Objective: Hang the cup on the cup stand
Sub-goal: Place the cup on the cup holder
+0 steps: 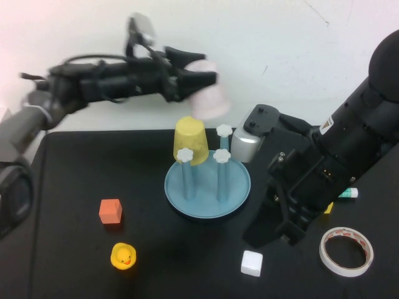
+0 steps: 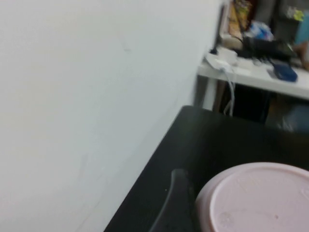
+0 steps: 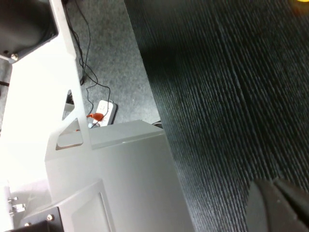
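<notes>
My left gripper (image 1: 209,70) is shut on the pale pink cup (image 1: 211,98), holding it in the air above and behind the cup stand (image 1: 240,187). The stand's teal base carries blue pegs with white flower knobs (image 1: 222,156). A yellow cup (image 1: 190,140) sits upside down over a rear left peg. In the left wrist view the pink cup's base (image 2: 263,200) fills the corner beside one dark finger (image 2: 173,203). My right gripper (image 1: 277,232) is high over the table to the right of the stand, shut and empty, its fingers (image 3: 263,203) pressed together.
An orange cube (image 1: 110,210) and a yellow duck (image 1: 123,255) lie front left of the stand. A white cube (image 1: 252,263) and a tape roll (image 1: 346,250) lie front right. A marker (image 1: 349,194) pokes out behind the right arm. A white wall stands behind the table.
</notes>
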### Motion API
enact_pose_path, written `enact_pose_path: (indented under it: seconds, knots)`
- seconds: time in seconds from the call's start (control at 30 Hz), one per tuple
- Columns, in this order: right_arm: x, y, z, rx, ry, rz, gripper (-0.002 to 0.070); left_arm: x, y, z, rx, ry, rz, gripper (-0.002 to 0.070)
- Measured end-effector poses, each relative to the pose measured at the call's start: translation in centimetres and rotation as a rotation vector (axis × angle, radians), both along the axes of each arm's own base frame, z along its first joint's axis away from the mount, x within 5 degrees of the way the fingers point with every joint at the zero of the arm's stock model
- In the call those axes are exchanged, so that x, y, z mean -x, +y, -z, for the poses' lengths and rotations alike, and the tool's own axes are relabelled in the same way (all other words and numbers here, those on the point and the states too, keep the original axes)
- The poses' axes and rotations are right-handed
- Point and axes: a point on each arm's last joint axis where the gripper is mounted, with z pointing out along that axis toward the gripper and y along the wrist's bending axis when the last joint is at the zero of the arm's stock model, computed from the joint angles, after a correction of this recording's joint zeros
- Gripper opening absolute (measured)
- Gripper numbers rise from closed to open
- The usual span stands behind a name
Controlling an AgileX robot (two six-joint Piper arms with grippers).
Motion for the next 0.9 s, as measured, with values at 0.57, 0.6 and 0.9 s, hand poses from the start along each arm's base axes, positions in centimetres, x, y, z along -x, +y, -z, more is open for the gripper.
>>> enact_pose_path:
  seconds: [0.57, 0.6, 0.9]
  knots:
    - [-0.3, 0.1, 0.0, -0.017, -0.043, 0.002, 0.0001, -0.2, 4.9, 1.2, -0.247, 0.269, -0.058, 0.0543]
    - [-0.3, 0.1, 0.0, -0.017, -0.045, 0.0, 0.0001, 0.0, 4.5, 1.0, -0.278, 0.258, -0.048, 0.0543]
    - [-0.3, 0.1, 0.0, -0.01, -0.057, -0.016, 0.0001, 2.1, 2.9, -2.2, -0.414, 0.15, 0.003, 0.0542]
